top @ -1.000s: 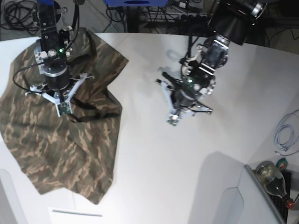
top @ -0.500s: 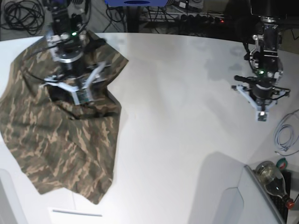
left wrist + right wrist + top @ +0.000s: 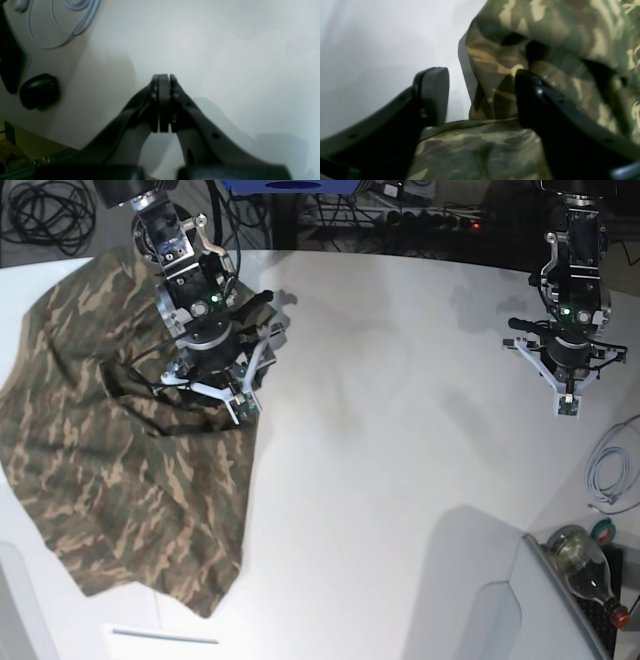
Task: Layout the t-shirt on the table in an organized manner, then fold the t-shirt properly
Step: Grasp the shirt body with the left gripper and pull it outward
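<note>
The camouflage t-shirt (image 3: 120, 480) lies rumpled on the left part of the white table (image 3: 400, 480). My right gripper (image 3: 212, 375) hangs over the shirt's right edge. In the right wrist view this gripper (image 3: 481, 97) is open. One finger (image 3: 435, 95) is over bare table, the other over cloth, and a raised fold of the t-shirt (image 3: 495, 82) stands between them, unpinched. My left gripper (image 3: 566, 372) is far off at the table's right side. Its jaws are shut with nothing in them (image 3: 163, 80) above bare table.
A pale blue cable (image 3: 612, 470) (image 3: 62, 22) coils at the table's right edge. A glass bottle (image 3: 585, 565) lies beyond the front right edge. A black rounded object (image 3: 40, 91) sits near the left gripper. Cables and a power strip lie behind the table.
The right arm moved from the shirt's upper left to its right edge and its jaws opened. The left arm swung from the table's middle to the far right, staying shut.
</note>
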{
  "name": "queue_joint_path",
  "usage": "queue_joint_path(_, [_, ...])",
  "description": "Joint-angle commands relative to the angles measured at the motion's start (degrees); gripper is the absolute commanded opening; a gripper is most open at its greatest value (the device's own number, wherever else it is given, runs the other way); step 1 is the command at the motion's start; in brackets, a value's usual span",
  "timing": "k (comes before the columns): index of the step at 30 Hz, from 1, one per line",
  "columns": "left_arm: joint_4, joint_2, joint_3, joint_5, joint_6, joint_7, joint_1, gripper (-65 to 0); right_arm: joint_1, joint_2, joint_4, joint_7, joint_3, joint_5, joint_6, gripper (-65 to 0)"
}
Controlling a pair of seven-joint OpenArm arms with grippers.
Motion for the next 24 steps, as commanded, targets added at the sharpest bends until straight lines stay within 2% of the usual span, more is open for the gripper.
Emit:
queue_joint_path(1, [0.9,-0.9,-1.8,0.3,0.7,-1.0,0.1,-65.0,0.5,-0.3,0.0,1.1,0.0,-0.2,-0.3,-42.0])
queue_joint_path(4, [0.9,-0.8,-4.4,0.2,0.7,-1.0,0.1,-65.0,0.9,-2.4,-0.8,1.1,0.0,-0.2,-0.3,-65.0])
queue_joint_path(7, [1.0,-1.0,-6.5,0.2,0.7,-1.0,0.1,-65.0,1.2,-3.6,-0.6,0.9,-0.4,-0.2,-0.2,-63.3])
queue_joint_path(8, [1.0,-1.0,-7.4,0.2,0.7,-1.0,0.1,-65.0,1.7,-4.6,-0.4,0.8,-1.4,-0.2,-0.1,-64.7])
queue_joint_path(17, [6.5,-1.9,-14.6,0.2,0.7,-1.0,-0.1,-65.0,10.6,-8.2,-0.1,0.8,-16.6,-0.2,-0.1,-64.7])
queue_joint_path(20, [7.8,-1.9,-15.8,0.2,0.7,-1.0,-0.1,-65.0,14.3,-8.4,2.0,0.7,-19.2,-0.1,-0.3,-64.7])
queue_joint_path(24, [7.6,-1.4,-14.2,0.1,0.6,-1.0,-0.1,-65.0,16.6,-8.4,1.6,-0.1,-20.1,-0.1,-0.3,-64.7])
